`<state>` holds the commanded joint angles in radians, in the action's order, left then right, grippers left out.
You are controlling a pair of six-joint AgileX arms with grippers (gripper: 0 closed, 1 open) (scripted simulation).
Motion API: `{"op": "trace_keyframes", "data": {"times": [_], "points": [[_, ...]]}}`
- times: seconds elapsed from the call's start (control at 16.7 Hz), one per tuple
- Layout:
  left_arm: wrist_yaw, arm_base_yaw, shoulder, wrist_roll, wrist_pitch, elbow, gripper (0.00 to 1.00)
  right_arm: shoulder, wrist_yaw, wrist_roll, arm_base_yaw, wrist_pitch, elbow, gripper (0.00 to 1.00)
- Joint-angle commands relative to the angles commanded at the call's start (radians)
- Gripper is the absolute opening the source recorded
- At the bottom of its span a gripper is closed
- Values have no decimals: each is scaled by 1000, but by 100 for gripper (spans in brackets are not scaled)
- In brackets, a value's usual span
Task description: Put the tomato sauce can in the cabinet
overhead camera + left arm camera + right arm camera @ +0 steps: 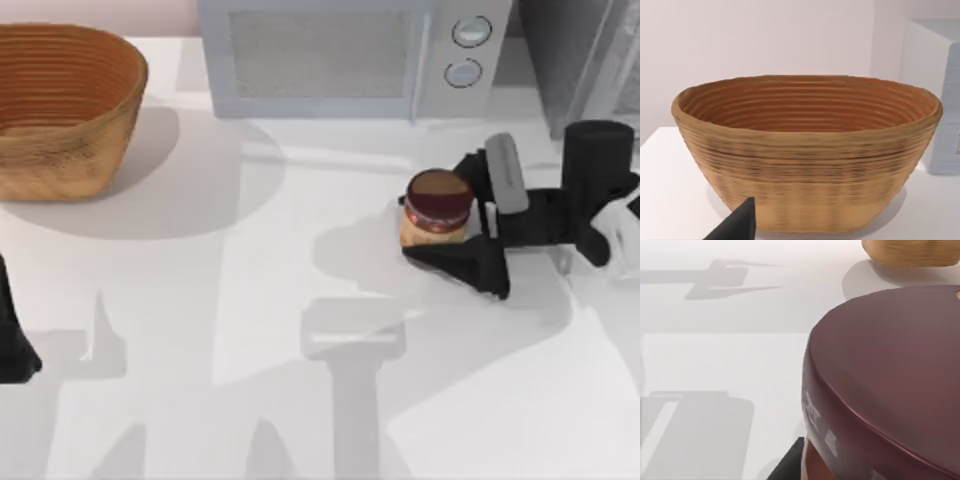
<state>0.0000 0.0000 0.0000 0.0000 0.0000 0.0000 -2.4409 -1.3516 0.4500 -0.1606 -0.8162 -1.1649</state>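
Now you see the tomato sauce can point(437, 207) upright just in front of the microwave point(355, 55), right gripper point(440, 235) closed around it, cabinet point(580, 55) beside the microwave, left gripper point(735, 227) near the basket point(62, 105), fingers' state unclear

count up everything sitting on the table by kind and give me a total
Tomato sauce can: 1, upright, with the right gripper around it
Woven basket: 1
Microwave: 1
Cabinet: 1
Total: 4
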Motion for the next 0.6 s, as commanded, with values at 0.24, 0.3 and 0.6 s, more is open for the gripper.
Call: {"op": "trace_keyframes", "data": {"times": [0.24, 0.3, 0.6], "points": [[0, 0, 0, 0, 0, 0, 100, 0, 0, 0, 0, 0, 0, 10], [0, 0, 0, 0, 0, 0, 100, 0, 0, 0, 0, 0, 0, 2], [0, 0, 0, 0, 0, 0, 100, 0, 0, 0, 0, 0, 0, 0]]}}
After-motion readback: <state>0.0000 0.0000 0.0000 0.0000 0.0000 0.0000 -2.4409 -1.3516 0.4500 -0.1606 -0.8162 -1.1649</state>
